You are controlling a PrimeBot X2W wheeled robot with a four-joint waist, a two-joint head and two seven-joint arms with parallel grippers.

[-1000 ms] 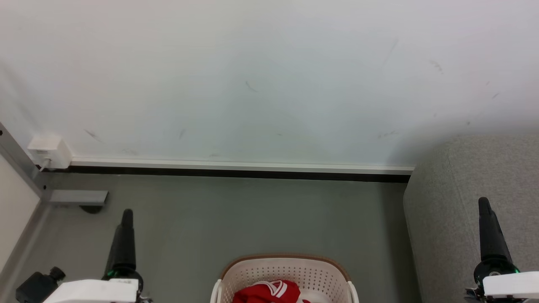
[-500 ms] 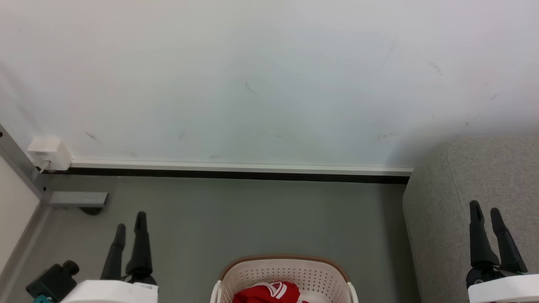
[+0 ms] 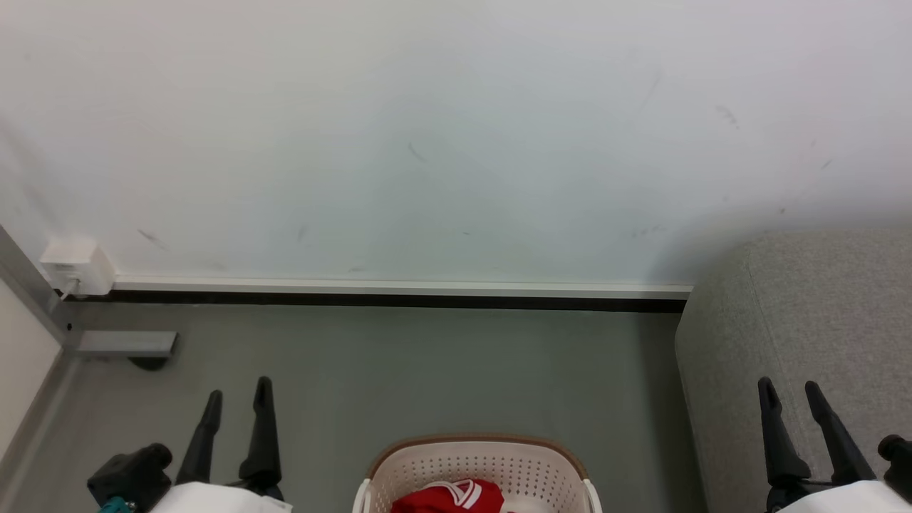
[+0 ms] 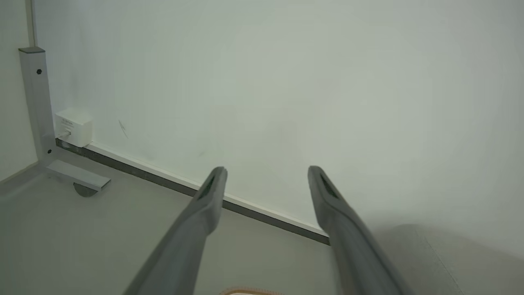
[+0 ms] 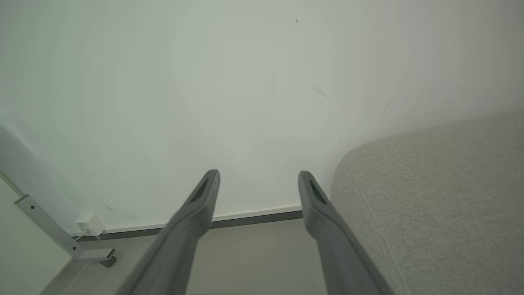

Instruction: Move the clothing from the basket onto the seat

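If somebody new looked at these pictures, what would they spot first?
The bright red clothing peeking out of the cream basket at the bottom middle of the head view. Next, the open left end effector and right end effector at the lower corners, and the grey sofa on the right.

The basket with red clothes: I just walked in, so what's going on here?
The basket sits on the floor with red clothing lying inside. A robot's left tool and right tool are open and empty, one either side of the basket. The grey sofa stands at the right; nothing has been picked up yet.
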